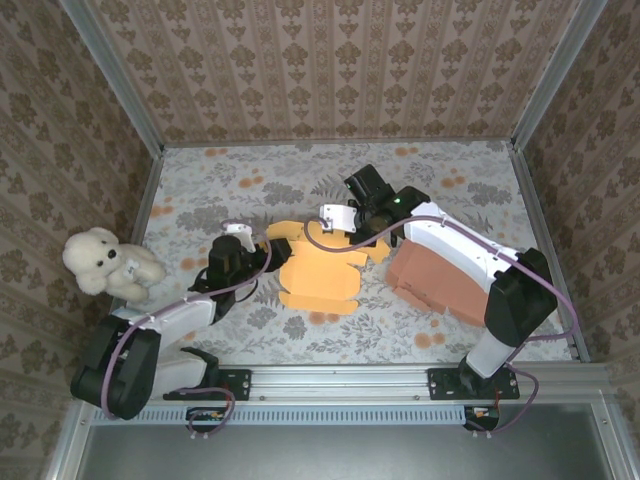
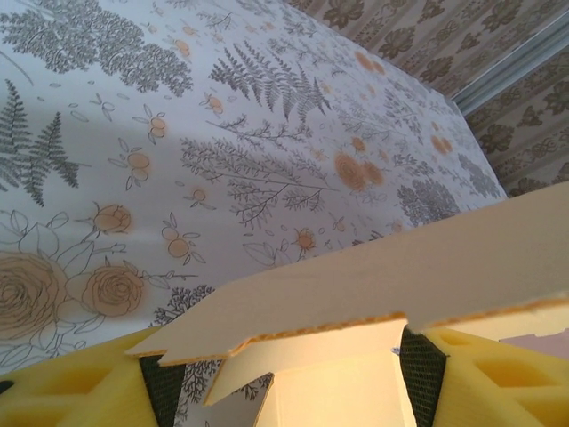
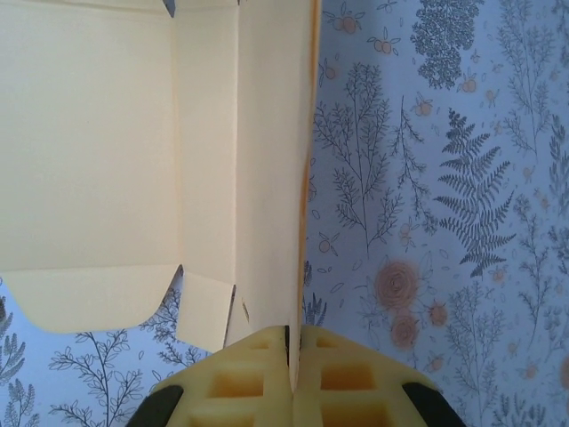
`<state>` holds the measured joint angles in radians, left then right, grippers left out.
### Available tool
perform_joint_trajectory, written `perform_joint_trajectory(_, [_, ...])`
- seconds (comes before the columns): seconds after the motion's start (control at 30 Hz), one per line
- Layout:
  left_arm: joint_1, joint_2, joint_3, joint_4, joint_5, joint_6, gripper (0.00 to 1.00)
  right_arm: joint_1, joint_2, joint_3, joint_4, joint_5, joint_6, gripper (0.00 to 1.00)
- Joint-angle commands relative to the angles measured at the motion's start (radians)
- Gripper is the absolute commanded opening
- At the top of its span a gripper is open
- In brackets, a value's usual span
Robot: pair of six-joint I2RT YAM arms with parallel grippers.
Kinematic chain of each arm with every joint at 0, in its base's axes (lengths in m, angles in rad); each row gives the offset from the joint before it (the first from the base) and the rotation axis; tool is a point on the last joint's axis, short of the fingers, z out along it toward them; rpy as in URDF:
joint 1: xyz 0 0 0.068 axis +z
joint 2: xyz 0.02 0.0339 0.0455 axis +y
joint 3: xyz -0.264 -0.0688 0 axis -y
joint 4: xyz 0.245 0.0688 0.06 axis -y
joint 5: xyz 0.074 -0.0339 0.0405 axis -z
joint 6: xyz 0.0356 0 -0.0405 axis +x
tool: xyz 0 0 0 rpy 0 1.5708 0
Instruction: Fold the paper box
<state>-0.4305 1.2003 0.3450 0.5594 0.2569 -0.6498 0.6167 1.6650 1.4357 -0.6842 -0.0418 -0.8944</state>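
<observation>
With the flat orange cardboard box lying mid-desk, the right tool, pinched shut on its raised panel, should hold firm while the left tool, jaws wide about a flap, creases it squarely, minding the white teddy bear left and the brown cardboard sheet right.

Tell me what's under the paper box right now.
The floral tablecloth shows all around the paper box, and the left wrist view shows cloth beneath its raised flap. The flat middle panel hides whatever lies under it.
</observation>
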Motion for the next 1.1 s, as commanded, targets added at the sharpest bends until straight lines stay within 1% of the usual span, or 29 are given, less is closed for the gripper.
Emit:
perform_joint_trajectory(0.0, [0.004, 0.018, -0.017, 0.093, 0.023, 0.038, 0.69, -0.014, 0.035, 0.048, -0.080, -0.072, -0.023, 0.00])
perform_joint_trajectory(0.27, [-0.010, 0.097, -0.015, 0.173, 0.048, 0.064, 0.68, -0.060, 0.063, 0.078, -0.079, -0.152, -0.017, 0.00])
perform_joint_trajectory(0.5, [-0.019, 0.147, 0.017, 0.195, 0.048, 0.108, 0.68, -0.099, 0.095, 0.116, -0.094, -0.210, -0.029, 0.00])
perform_joint_trajectory(0.6, [-0.020, 0.163, 0.018, 0.231, 0.069, 0.091, 0.63, -0.110, 0.115, 0.134, -0.092, -0.209, -0.025, 0.00])
perform_joint_trajectory(0.63, [-0.049, 0.165, 0.021, 0.239, 0.075, 0.076, 0.61, -0.110, 0.121, 0.135, -0.084, -0.201, -0.020, 0.00])
perform_joint_trajectory(0.67, [-0.053, 0.167, 0.026, 0.238, 0.083, 0.064, 0.60, -0.110, 0.127, 0.135, -0.074, -0.190, -0.018, 0.00])
perform_joint_trajectory(0.77, [-0.068, 0.155, 0.057, 0.188, 0.093, 0.050, 0.60, -0.110, 0.140, 0.136, -0.031, -0.128, 0.009, 0.00])
perform_joint_trajectory(0.87, [-0.093, 0.127, 0.085, 0.092, 0.050, 0.062, 0.60, -0.110, 0.145, 0.134, 0.017, -0.043, 0.053, 0.00])
perform_joint_trajectory(0.97, [-0.112, 0.086, 0.097, 0.005, -0.014, 0.072, 0.60, -0.110, 0.139, 0.129, 0.036, 0.003, 0.076, 0.00])
perform_joint_trajectory(1.07, [-0.124, 0.050, 0.093, -0.019, -0.022, 0.050, 0.61, -0.109, 0.137, 0.128, 0.040, 0.032, 0.093, 0.00])
